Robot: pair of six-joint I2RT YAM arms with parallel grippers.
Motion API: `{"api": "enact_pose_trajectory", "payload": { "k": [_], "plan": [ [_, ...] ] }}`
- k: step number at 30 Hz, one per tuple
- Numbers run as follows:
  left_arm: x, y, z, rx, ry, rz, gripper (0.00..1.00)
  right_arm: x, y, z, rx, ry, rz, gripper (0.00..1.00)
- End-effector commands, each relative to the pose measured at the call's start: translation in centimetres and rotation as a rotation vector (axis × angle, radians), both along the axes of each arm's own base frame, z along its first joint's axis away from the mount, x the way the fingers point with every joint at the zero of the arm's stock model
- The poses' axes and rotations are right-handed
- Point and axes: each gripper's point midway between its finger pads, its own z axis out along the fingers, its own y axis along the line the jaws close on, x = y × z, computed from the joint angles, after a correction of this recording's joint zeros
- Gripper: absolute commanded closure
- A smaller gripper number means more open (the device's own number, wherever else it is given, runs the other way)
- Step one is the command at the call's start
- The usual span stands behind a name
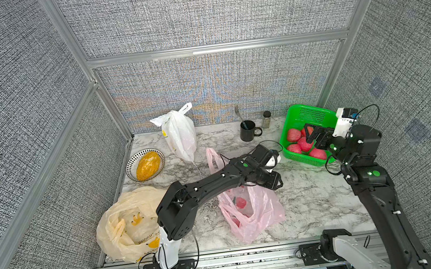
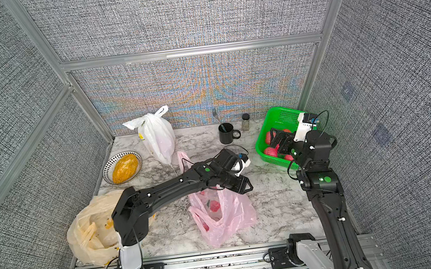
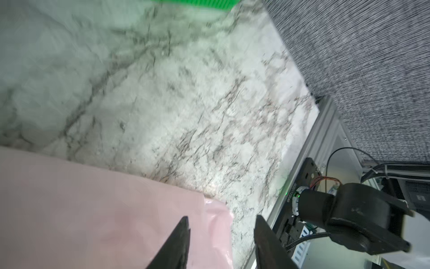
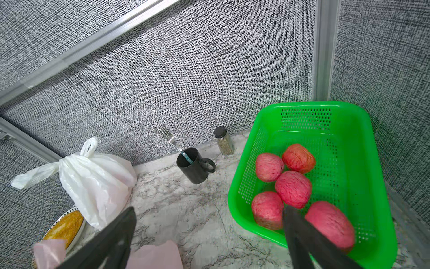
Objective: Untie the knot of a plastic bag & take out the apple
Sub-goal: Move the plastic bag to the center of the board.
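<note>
pink bag (image 1: 265,210) lies mid marble table (image 1: 314,201) near front edge, long axis running far-to-near, one loose handle (image 1: 213,157) at far end. Mouth looks slack, no tight knot visible. apple (image 1: 240,202) shows thru film inside bag. L gripper (image 3: 221,219) sits over bag's right edge, so apple lies toward robot's left & a bit nearer the base from the claw. Jaws partway apart, pink film under the gap, nothing pinched. L arm (image 1: 209,183) stretched diagonally from front-left base across bag, wrist bent down. R gripper (image 4: 209,209) well apart, spread wide & empty over green basket (image 4: 309,104) w/ basket apples (image 4: 293,188). L arm clearly nearer. Prob next = dip into bag mouth.
</note>
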Motion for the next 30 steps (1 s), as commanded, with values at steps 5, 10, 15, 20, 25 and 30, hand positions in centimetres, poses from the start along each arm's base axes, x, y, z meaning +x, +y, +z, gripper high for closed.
{"api": "enact_pose_trajectory", "payload": {
  "k": [5,10,15,20,25,30],
  "plan": [
    [3.2,14.4,-8.1,0.277,0.208,0.406,0.53,-0.5,0.5,0.2,0.019,-0.008,0.027,0.02],
    [6.3,24.5,-9.0,0.414,0.139,0.655,0.51,-0.4,1.1,-0.6,0.041,0.003,0.058,0.02],
    [8.1,33.9,-8.4,0.533,0.064,0.932,0.47,-0.5,1.4,-1.1,0.046,0.013,0.076,0.02],
    [8.0,42.2,-6.8,0.593,-0.017,1.206,0.45,-0.6,1.7,-1.6,0.045,0.025,0.093,0.02],
    [8.1,47.6,-4.2,0.585,-0.090,1.367,0.45,-0.5,2.3,-2.5,0.053,0.044,0.126,0.02],
    [9.1,49.0,-2.1,0.523,-0.139,1.410,0.40,-0.4,2.8,-3.4,0.068,0.061,0.159,0.02]
  ]
}}
